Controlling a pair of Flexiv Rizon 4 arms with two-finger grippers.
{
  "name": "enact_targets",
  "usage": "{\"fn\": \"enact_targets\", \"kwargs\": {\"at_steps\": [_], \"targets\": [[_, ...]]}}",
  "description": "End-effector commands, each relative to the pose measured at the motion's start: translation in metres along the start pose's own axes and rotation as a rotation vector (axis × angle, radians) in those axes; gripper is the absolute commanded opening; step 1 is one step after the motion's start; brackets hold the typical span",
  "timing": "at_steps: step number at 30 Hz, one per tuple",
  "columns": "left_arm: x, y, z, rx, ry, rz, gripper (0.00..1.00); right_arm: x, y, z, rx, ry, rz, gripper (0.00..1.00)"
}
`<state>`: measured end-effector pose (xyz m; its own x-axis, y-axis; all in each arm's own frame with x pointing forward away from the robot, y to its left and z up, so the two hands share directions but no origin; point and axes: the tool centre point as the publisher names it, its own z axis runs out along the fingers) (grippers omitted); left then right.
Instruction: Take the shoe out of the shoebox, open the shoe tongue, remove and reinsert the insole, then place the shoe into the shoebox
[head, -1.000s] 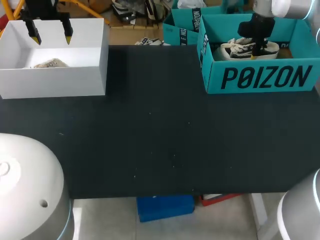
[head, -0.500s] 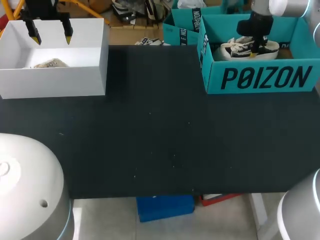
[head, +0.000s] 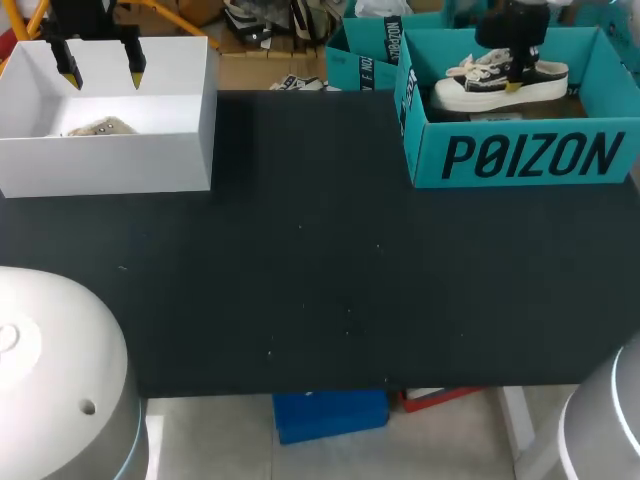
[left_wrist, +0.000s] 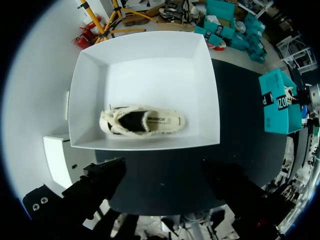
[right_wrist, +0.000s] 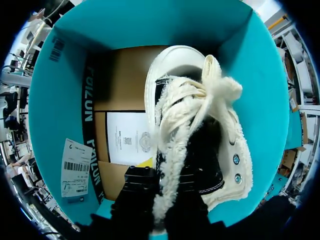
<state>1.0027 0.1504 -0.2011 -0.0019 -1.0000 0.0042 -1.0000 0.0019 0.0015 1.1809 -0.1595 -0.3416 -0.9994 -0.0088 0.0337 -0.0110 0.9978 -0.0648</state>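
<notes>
Shoe (head: 505, 85) hangs gripped at its collar in the right tool (head: 514, 78), toe pointing to the left, just above the teal shoebox (head: 520, 155). Left tool (head: 100, 62) hovers open over a white box (head: 110, 150), well apart.

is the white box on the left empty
No, a cream fuzzy shoe lies on the floor of the white box.
</notes>
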Motion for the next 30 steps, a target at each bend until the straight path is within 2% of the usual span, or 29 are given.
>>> {"fn": "enact_targets", "kwargs": {"at_steps": [1, 14, 19, 25, 30], "targets": [[0.000, 0.001, -0.001, -0.001, -0.002, -0.001, 1.00, 0.032, 0.002, -0.039, 0.020, -0.067, 0.005, 0.00], [0.000, 0.001, -0.001, -0.001, -0.002, -0.001, 1.00, 0.071, -0.001, -0.116, 0.073, -0.160, 0.028, 0.00], [0.000, 0.001, -0.001, -0.001, -0.002, -0.001, 1.00, 0.087, 0.007, -0.141, 0.092, -0.198, 0.026, 0.00], [0.000, 0.001, -0.001, -0.001, -0.002, -0.001, 1.00, 0.116, 0.039, -0.178, 0.120, -0.247, 0.047, 0.00], [0.000, 0.001, -0.001, -0.001, -0.002, -0.001, 1.00, 0.144, 0.082, -0.201, 0.140, -0.274, 0.082, 0.00]]}}
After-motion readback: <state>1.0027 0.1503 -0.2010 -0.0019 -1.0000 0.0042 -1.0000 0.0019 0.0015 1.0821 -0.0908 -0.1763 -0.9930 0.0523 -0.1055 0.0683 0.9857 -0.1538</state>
